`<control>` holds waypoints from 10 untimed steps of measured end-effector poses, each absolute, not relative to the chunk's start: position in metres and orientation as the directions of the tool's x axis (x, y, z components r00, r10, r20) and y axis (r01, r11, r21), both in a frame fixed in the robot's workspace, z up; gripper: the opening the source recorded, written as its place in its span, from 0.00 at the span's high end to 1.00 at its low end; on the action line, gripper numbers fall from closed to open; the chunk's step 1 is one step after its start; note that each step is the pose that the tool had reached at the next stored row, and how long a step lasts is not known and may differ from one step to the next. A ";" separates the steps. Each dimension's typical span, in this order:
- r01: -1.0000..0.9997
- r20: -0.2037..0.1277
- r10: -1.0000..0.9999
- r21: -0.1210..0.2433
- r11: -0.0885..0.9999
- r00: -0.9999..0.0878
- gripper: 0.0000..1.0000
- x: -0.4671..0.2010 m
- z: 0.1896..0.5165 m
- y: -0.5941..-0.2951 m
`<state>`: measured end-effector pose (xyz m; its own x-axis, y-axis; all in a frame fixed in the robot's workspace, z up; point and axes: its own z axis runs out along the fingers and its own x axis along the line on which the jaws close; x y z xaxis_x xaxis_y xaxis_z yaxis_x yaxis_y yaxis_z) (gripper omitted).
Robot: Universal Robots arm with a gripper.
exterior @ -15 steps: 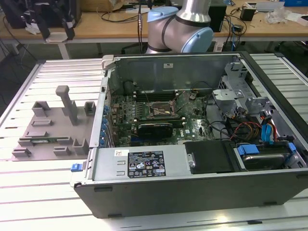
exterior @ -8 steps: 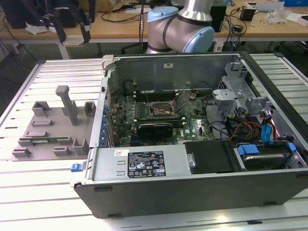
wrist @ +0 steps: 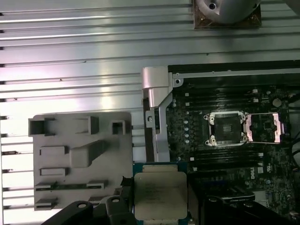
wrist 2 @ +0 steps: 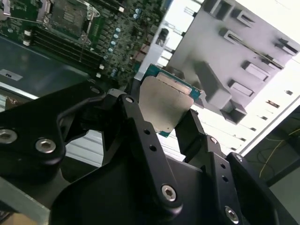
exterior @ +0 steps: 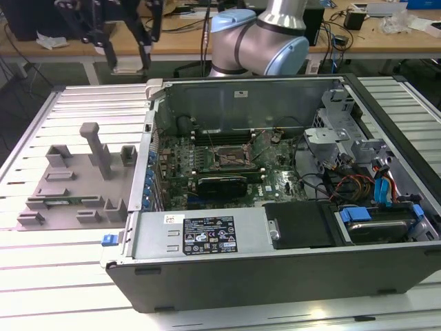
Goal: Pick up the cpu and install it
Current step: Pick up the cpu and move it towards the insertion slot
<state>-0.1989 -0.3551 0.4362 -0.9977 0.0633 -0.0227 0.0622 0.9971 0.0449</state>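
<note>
The cpu [wrist: 161, 194], a small square chip with a silvery top plate and a green rim, is held up in the air by its edges. My gripper [wrist: 161, 208] is shut on it, and in the second wrist view the black fingers [wrist 2: 136, 112] clamp both sides of the cpu [wrist 2: 164, 103]. Below and off to one side lies the open pc case with the motherboard. Its socket [wrist: 227, 127] stands open, with the metal frame [wrist: 265, 127] flipped back. The socket [exterior: 231, 157] sits mid-board in the exterior view.
A grey tray [exterior: 76, 179] with raised holders lies on the slatted table at the exterior view's left of the case. A long black card [exterior: 220, 183] sits below the socket. The case wall [wrist: 157, 93], drive bay and cables [exterior: 372, 186] surround the board.
</note>
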 end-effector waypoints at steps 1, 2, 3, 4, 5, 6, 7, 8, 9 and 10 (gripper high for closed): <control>0.062 -0.022 0.063 0.045 0.997 -0.998 0.45 -0.193 0.434 -0.355; 0.062 -0.020 0.063 0.045 0.997 -0.998 0.45 -0.188 0.432 -0.355; 0.062 -0.019 0.063 0.045 0.997 -0.998 0.45 -0.182 0.430 -0.355; 0.062 -0.018 0.063 0.045 0.997 -0.998 0.45 -0.177 0.429 -0.355; 0.062 -0.016 0.063 0.045 0.997 -0.998 0.45 -0.171 0.427 -0.355; 0.063 -0.015 0.063 0.044 0.997 -0.998 0.45 -0.166 0.426 -0.355; 0.063 -0.014 0.063 0.044 0.997 -0.998 0.45 -0.162 0.424 -0.355; 0.062 -0.013 0.063 0.044 0.997 -0.998 0.45 -0.157 0.422 -0.355; 0.063 -0.011 0.063 0.044 0.997 -0.998 0.45 -0.150 0.420 -0.355; 0.063 -0.010 0.063 0.044 0.997 -0.998 0.45 -0.145 0.418 -0.355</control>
<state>-0.1452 -0.3552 0.4184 -0.9980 0.0631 -0.0104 0.0626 0.9971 0.0441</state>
